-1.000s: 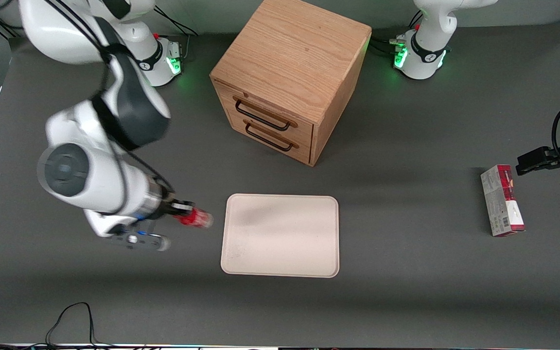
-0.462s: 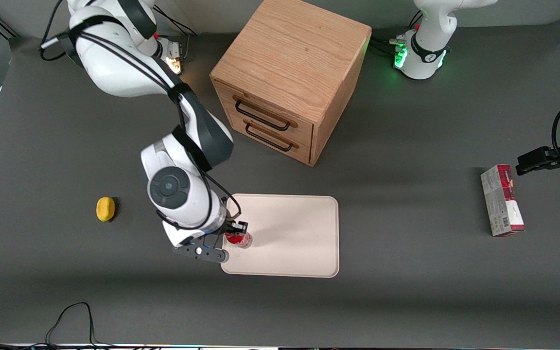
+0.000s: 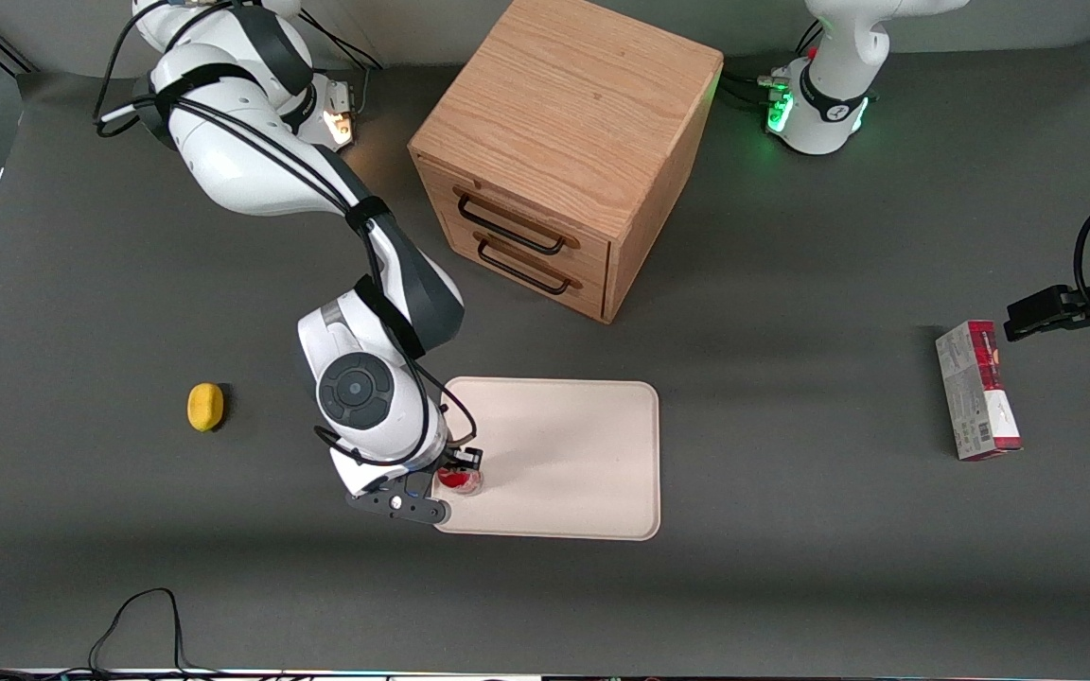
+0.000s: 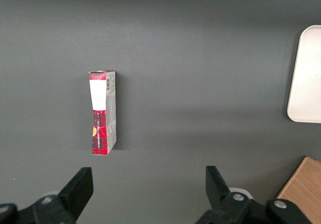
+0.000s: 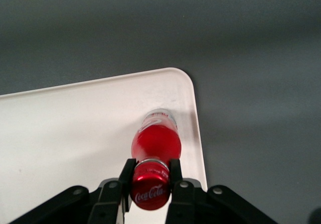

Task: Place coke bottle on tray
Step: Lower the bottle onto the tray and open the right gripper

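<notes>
Coke bottle (image 5: 156, 141), clamped by the hand (image 5: 150, 176), stands near the tray (image 5: 60, 128) corner, open tray alongside.

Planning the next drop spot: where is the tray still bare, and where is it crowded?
Crowded only at the tray corner nearest the lemon, where the gripper grips the coke bottle at its cap. Everything from the bottle toward the carton and the cabinet is bare.

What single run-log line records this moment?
phase: placing | gripper: shut on coke bottle at its cap | bottle: upright over tray, near a corner | release: not yet
</notes>
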You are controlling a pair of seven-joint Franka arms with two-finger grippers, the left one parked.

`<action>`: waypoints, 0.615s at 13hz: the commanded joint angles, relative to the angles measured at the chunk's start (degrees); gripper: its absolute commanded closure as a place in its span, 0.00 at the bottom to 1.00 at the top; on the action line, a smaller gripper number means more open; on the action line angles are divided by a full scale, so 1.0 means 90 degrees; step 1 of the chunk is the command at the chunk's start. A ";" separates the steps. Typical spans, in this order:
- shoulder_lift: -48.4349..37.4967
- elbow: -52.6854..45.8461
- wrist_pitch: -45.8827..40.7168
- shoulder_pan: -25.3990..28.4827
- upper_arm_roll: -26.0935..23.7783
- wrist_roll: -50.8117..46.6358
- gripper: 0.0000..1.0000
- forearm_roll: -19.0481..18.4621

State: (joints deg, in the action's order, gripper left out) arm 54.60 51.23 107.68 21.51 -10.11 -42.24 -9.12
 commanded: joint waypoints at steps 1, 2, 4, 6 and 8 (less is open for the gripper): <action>0.0135 -0.0321 -0.0041 0.0052 0.0001 -0.0150 1.00 -0.0188; 0.0135 -0.0321 -0.0041 0.0052 0.0049 -0.0131 1.00 -0.0188; 0.0135 -0.0321 -0.0041 0.0052 0.0069 -0.0101 0.32 -0.0188; 0.0125 -0.0321 -0.0051 0.0052 0.0069 -0.0082 0.00 -0.0256; 0.0115 -0.0311 -0.0061 0.0052 0.0069 -0.0092 0.00 -0.0256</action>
State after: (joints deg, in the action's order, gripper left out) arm 54.70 50.60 107.69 21.51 -9.56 -42.24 -9.67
